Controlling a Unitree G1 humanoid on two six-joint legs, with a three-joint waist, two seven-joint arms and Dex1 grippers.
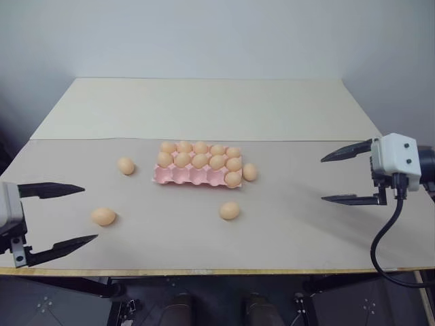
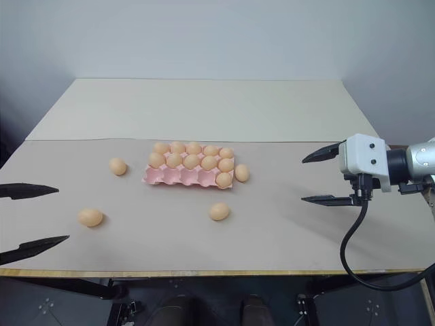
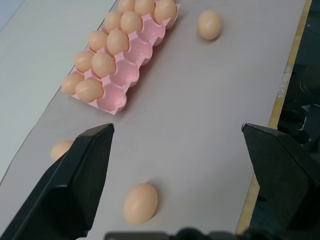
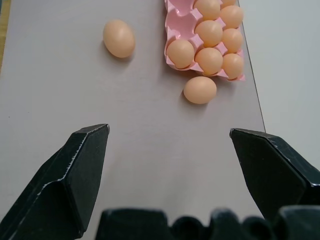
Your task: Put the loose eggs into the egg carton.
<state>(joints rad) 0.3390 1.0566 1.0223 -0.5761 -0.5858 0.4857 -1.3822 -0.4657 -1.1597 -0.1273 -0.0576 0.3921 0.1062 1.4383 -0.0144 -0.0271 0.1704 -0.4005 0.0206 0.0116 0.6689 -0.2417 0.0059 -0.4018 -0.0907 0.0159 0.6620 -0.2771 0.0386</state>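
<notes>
Tan tabletop point(image 1: 306, 224), egg carton point(image 1: 197, 175) mid, 4 loose eggs point(image 1: 230, 210) around, both tools wide open, empty.

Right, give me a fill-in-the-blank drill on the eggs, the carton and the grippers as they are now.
1. ____ loose eggs lie on the table outside the egg carton.
2. The carton's empty cups are all in the row ____ to the robot.
3. The left gripper and the right gripper both stand ____, holding nothing.
4. Counting its filled cups, the carton holds ____ eggs.

Missing words: four; nearest; open; eleven.
</notes>
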